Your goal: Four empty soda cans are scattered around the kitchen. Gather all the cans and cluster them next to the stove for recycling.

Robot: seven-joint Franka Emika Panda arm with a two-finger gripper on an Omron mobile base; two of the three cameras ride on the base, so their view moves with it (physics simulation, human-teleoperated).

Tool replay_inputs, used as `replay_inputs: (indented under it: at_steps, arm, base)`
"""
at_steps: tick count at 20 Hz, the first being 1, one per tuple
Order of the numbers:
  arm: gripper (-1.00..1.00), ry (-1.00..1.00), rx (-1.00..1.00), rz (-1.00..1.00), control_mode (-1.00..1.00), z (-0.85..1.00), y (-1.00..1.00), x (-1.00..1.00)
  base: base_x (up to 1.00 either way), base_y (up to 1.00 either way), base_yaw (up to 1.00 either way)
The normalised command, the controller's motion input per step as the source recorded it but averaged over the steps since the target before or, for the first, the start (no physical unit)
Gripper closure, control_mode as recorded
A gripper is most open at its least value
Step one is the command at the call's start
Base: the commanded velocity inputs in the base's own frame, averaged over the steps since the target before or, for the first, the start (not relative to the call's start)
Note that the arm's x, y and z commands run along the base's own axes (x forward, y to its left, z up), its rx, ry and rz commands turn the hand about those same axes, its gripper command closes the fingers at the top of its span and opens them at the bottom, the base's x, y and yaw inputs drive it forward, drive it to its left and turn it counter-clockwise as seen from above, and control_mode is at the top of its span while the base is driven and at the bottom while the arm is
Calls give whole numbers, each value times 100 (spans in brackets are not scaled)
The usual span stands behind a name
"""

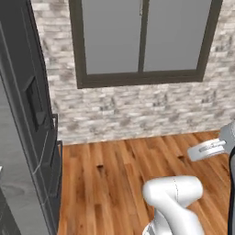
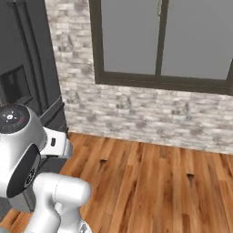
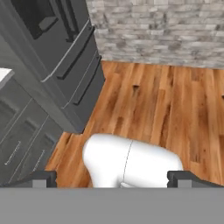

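The soda cans and the stove are out of view. In the hand view my gripper (image 3: 113,179) is open, its two dark fingertips (image 3: 43,178) set far apart at the bottom with nothing between them. It looks down over wooden floor (image 3: 175,109) beside a tall dark appliance (image 3: 65,57).
The tall dark appliance (image 1: 27,114) with drawer handles stands at the left, also seen in the right base view (image 2: 27,68). Grey cabinet drawers (image 3: 22,140) adjoin it. Ahead is a brick wall (image 1: 137,110) with a dark-framed window (image 1: 142,41). The wooden floor (image 1: 119,174) lies open in front.
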Motion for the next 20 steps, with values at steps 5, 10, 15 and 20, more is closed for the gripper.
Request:
replay_inputs:
  at_steps: [5,10,15,20]
  arm:
    - [-100,0,0,0,100,0,0,0]
    - [-100,0,0,0,100,0,0,0]
    - [-100,0,0,0,100,0,0,0]
    - [-100,0,0,0,100,0,0,0]
  base:
    - [81,0,-46]
    - [100,1,-37]
    - [100,3,-40]
    - [68,-6,-47]
